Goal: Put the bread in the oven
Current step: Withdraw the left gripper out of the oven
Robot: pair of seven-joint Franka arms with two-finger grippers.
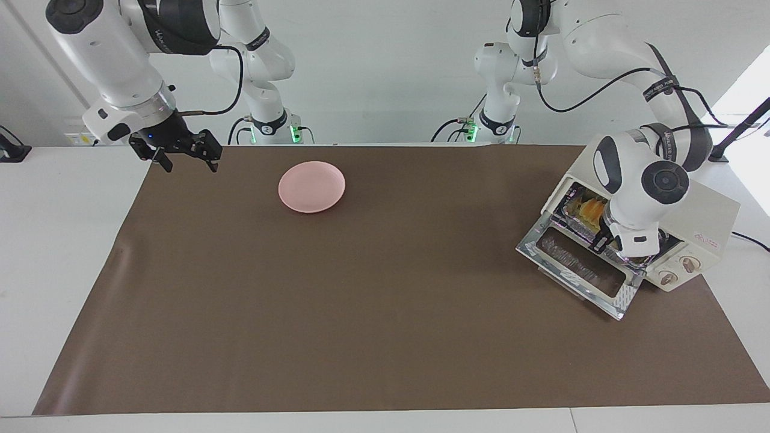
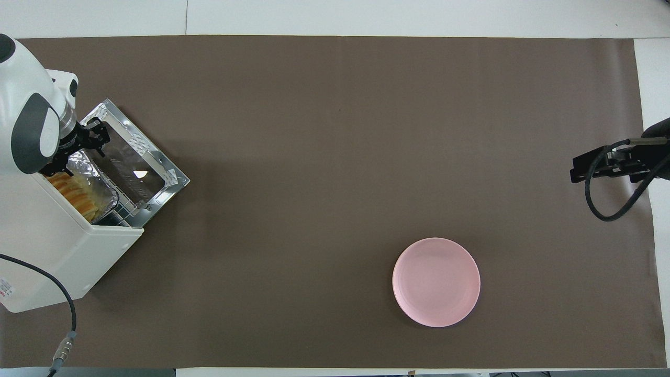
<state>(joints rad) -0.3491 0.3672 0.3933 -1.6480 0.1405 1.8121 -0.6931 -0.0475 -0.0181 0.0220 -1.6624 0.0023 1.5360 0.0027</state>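
Foil tray (image 2: 97, 191): holds bread (image 2: 70, 189) in oven (image 2: 63, 251).
Left gripper (image 2: 78, 146): at tray edge, grip unclear; push level, slowly.
Right gripper (image 1: 183, 153): waits, fingers spread.

Count on the desk (image 1: 385, 373): one brown mat (image 1: 361, 300). One oven (image 1: 692, 228), door dropped open, two knobs (image 1: 678, 270) on its front. One foil tray (image 2: 97, 186) inside it, one bread (image 2: 73, 191) loaf in that tray. One pink plate (image 1: 311, 186), nothing on it. Two arms, so two claws: left claw (image 1: 607, 240) at the oven mouth, right claw (image 1: 186, 157) up over the mat's edge at its own end of the desk.
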